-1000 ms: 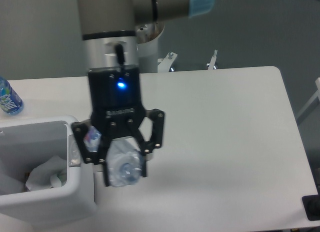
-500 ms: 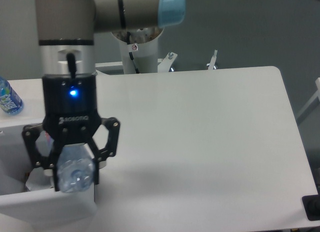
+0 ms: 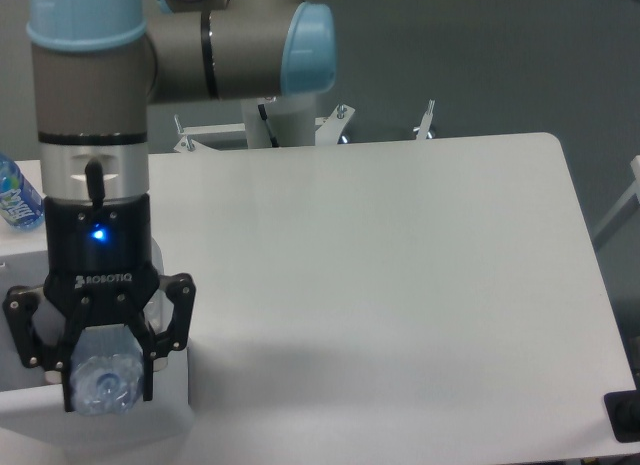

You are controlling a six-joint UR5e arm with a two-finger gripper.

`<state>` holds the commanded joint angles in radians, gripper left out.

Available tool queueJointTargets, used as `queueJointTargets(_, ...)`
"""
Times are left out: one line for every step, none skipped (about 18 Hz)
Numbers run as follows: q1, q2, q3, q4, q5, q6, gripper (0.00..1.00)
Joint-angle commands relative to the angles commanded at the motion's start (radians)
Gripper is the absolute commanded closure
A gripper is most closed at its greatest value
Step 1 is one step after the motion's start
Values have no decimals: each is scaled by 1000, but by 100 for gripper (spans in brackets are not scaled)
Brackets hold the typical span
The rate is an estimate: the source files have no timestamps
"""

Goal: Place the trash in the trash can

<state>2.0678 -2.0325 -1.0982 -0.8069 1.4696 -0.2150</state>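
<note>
Gripping the crushed bottle [image 3: 103,385] between its black fingers [image 3: 148,373], the gripper [image 3: 100,380] hangs at the picture's 8 o'clock, right over the trash can [image 3: 170,390]. Only a strip of the can's white wall shows at the gripper's 3 o'clock side and along the bottom left edge; its inside is hidden by the arm, so the tissue cannot be seen. A blue light glows on the gripper body above the fingers. At 9 o'clock, on the left edge, a second bottle [image 3: 16,197] with a bright blue label lies on the table [image 3: 400,285], well apart from the gripper
</note>
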Motion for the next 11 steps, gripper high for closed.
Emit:
queueJointTargets(-2, -2, -5, 0, 0, 20, 0)
queueJointTargets(-2, 0, -8, -2, 0, 26, 0)
queueJointTargets(-2, 0, -9, -2, 3, 42, 0)
queueJointTargets(0, 5, -11, -2, 3, 60, 0)
queueJointTargets(0, 9, -11, -2, 3, 66, 0)
queueJointTargets(1, 11, -9, -2, 6, 68, 0)
queueJointTargets(8, 15, -9, -3, 8, 69, 0)
queueJointTargets(18, 26, -9, -3, 9, 80, 0)
queueJointTargets(38, 37, -12, -6, 18, 107, 0)
queueJointTargets(61, 55, -15, -9, 41, 140, 0)
queueJointTargets(80, 72, -23, -11, 61, 170, 0)
